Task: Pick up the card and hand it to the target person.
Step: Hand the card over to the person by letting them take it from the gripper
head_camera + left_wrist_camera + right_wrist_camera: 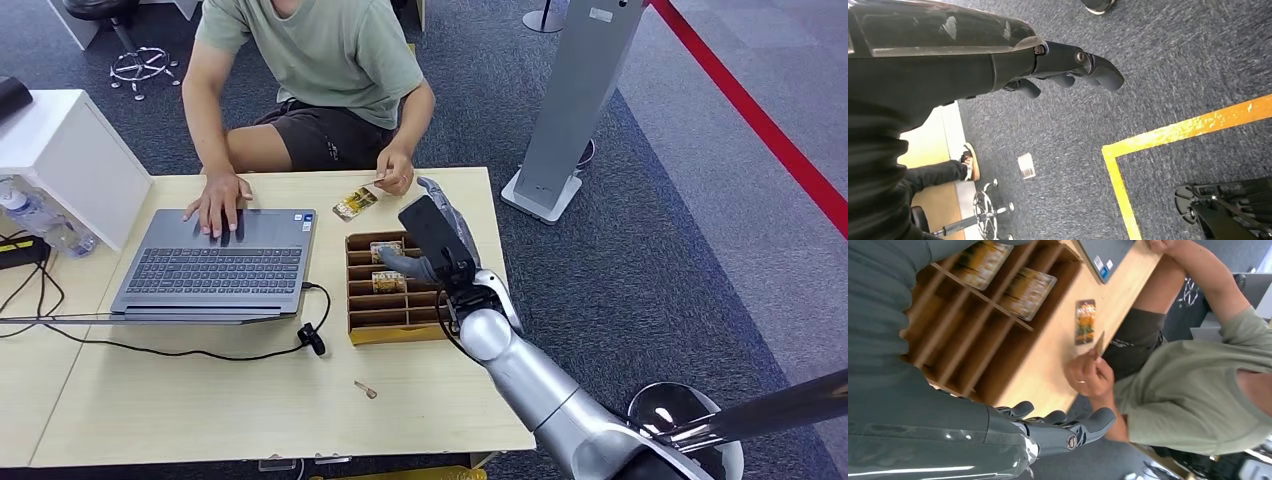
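Head view shows me my right robot hand [432, 243] hovering empty with fingers apart over the wooden tray [362, 322], while the person's hand [394, 172] pinches a card [1098, 345] above another card [354, 203] on the tabletop [250, 400].

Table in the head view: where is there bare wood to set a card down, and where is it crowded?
Free: the wide near strip of the table, between the laptop with its cable and the front edge, apart from one small scrap. Crowded: the far right corner, where the slotted tray, a loose card, the person's hand and the right hand cluster.
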Robot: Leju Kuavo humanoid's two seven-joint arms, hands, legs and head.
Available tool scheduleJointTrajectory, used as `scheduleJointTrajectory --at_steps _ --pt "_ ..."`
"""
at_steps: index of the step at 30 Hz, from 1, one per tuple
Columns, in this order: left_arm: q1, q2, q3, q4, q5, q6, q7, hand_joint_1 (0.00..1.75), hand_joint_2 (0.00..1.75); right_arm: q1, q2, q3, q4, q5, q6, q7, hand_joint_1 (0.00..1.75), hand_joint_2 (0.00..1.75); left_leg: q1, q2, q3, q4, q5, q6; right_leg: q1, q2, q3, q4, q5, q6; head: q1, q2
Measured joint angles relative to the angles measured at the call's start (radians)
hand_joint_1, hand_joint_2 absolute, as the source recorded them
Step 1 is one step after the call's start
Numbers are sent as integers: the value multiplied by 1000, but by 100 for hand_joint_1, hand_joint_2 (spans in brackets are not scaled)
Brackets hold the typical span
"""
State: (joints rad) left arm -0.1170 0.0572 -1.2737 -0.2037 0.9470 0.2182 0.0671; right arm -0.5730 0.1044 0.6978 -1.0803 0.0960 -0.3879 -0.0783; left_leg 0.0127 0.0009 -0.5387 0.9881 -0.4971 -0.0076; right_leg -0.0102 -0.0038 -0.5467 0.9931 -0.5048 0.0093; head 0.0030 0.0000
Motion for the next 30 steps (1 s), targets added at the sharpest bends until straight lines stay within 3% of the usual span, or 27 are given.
scheduleJointTrajectory --at_steps 5,9,17,30 --pt "3 1 2 0 0 0 -5 0 175 152 -66 -21 -146 -142 116 -2 0 175 0 0 0 0 0 0 0 0 0 0 0 0 -1 0" --pt "4 2 5 0 3 4 -15 0 175 254 -110 -22 -241 -165 156 9 0 175 0 0 0 0 0 0 0 0 0 0 0 0 -1 0" --pt "4 6 8 0 14 6 -16 0 175 371 -166 -27 -372 -91 137 19 0 175 0 0 0 0 0 0 0 0 1 0 0 0 0 0" --pt "4 8 15 0 19 12 -2 0 175 440 -192 -46 -455 9 102 -37 0 175 0 0 0 0 0 0 0 0 1 0 0 0 0 0"
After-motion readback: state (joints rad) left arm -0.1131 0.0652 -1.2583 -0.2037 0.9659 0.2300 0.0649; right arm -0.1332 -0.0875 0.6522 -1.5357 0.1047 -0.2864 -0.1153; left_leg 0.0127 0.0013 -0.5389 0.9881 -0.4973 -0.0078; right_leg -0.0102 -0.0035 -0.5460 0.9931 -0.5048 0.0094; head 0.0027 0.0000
